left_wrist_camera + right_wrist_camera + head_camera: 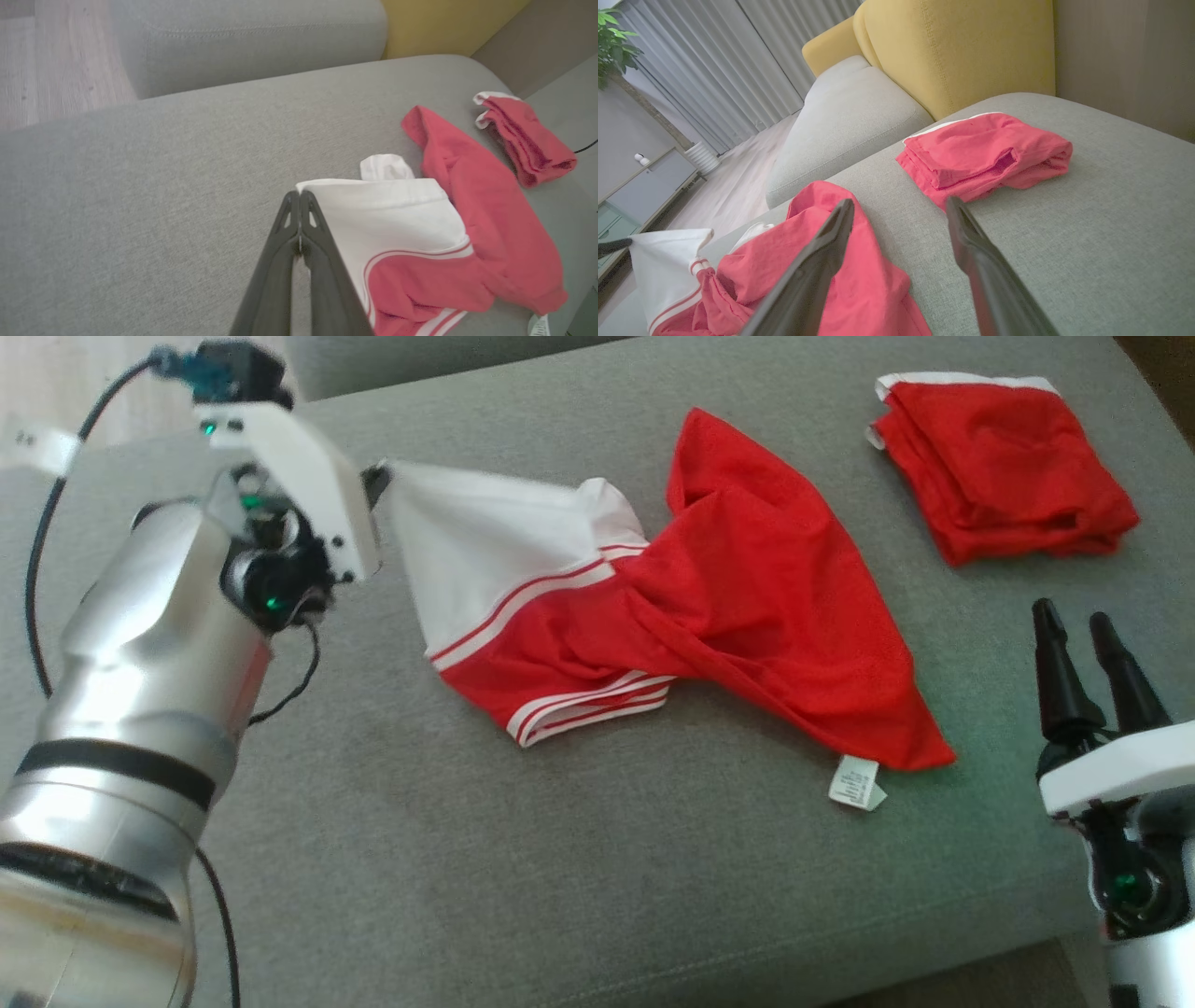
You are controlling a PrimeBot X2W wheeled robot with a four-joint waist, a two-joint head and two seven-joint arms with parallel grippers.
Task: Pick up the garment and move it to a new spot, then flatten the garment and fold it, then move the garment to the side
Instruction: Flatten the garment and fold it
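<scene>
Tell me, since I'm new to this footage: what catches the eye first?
A crumpled red-and-white fabric garment sprawls across the grey sofa cushion, its white corner pinched in the shut left hand. A folded red cloth bundle lies at the far right, beyond the open, empty right hand.

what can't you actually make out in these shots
- Small white care label, head view: print too small to read.
- White corner of the crumpled red and white fabric garment, head view: blurred where the fingers of the left gripper pinch it.
- Same garment, left wrist view: lower part cut off by the bottom edge.
- Folded red fabric garment: inner layers hidden by its top fold.
</scene>
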